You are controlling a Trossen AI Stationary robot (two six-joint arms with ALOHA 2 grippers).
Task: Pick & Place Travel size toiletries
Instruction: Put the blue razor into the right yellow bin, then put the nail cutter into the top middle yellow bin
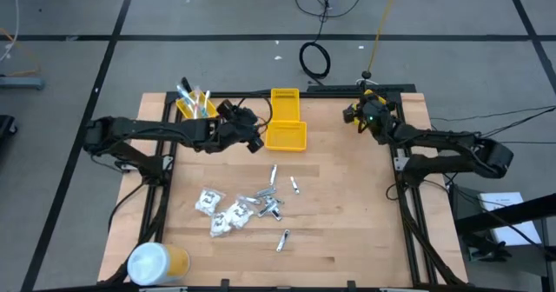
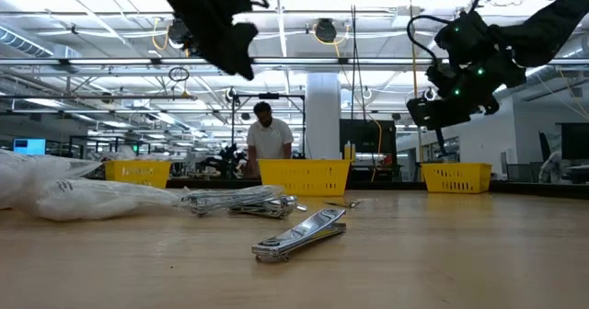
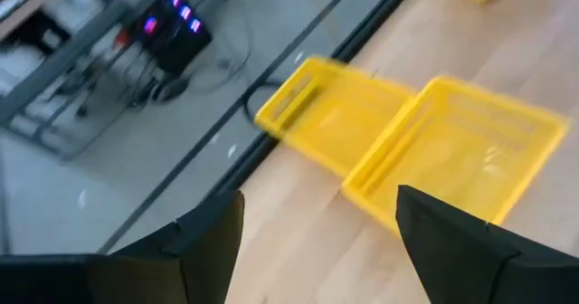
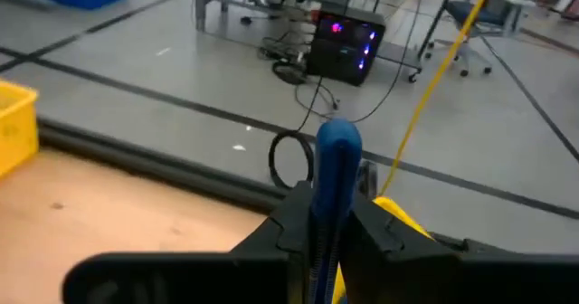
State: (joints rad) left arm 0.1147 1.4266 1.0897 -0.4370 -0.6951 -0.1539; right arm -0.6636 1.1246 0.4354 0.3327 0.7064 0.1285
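Note:
The toiletries lie loose on the near middle of the table: white crinkly packets [image 1: 217, 209], silvery nail clippers and one more nail clipper nearest the low camera. My left gripper [image 3: 317, 241] is open and empty, raised near the two middle yellow bins [image 1: 287, 122]. My right gripper [image 4: 326, 213] is raised over the far right corner [image 1: 365, 114] and is shut on a dark blue razor [image 4: 336, 155]. The far left bin [image 1: 195, 105] holds several thin brushes and razors standing on end. My right gripper pinches the dark blue razor between its two fingers. The razor lies along the fingers, and its rounded blue end [image 4: 338, 141] sticks out past the fingertips. It is lifted clear of the table. The fingers hide the part they hold.
A large white-and-yellow cylinder [image 1: 156, 262] stands at the near left corner. Something yellow [image 1: 373, 96] shows under my right gripper at the far right corner. A person [image 2: 267, 134] stands in the room behind the table. Bare wood lies to the right of the toiletries.

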